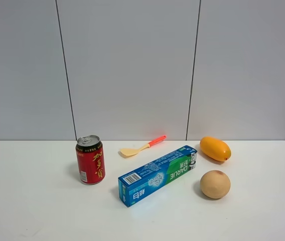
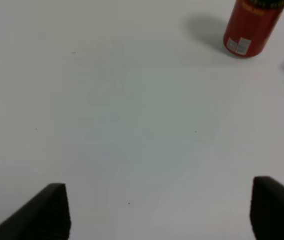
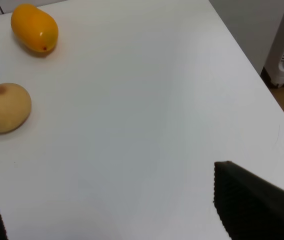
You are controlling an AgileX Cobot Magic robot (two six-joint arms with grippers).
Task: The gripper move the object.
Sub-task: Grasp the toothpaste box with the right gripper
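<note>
The long blue-and-green cardboard toothpaste box [image 1: 157, 175] lies flat and aslant on the white desk [image 1: 32, 201], untouched, between the red drink can [image 1: 90, 159] and the round tan fruit [image 1: 215, 184]. The left hand [image 2: 159, 202] and right hand [image 3: 107, 200] both hover spread wide, empty. It would be best to span the box's narrow width near its middle, wrist turned to its slant. Neither arm shows in the high view, and the right wrist view catches only the box's corner.

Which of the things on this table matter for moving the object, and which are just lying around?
For the job: DARLIE toothpaste box; left gripper and right gripper, both open.
Lying about: red drink can; mango; round tan fruit; yellow spatula with orange handle.
</note>
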